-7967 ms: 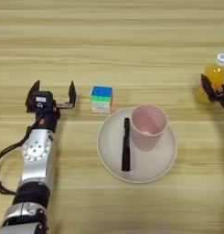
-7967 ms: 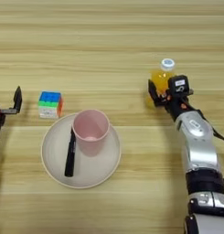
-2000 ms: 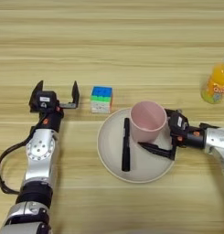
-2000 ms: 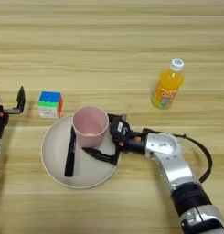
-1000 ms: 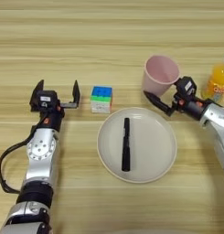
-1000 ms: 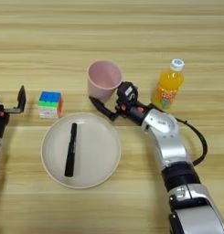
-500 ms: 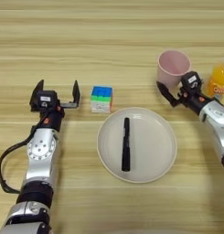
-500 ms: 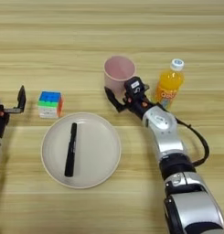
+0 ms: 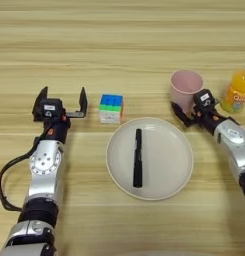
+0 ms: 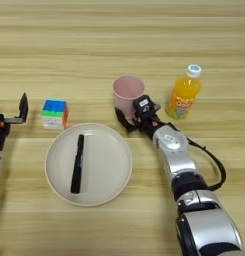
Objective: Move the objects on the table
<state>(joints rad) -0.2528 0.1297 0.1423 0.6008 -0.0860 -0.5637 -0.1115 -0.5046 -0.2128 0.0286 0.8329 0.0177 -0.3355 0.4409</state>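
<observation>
Plastic makes the pale pink cup light and a bit slippery as it stands on the wooden surface beside the small orange-juice bottle, so the right gripper fingers, spread low around its side, look best placed there, while the left gripper waits with fingers wide.

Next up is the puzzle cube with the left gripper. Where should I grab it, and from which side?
Take the puzzle cube across its two flat side faces, coming from its left, where the left gripper sits open. It rests squarely on the table, clear of the plate.
</observation>
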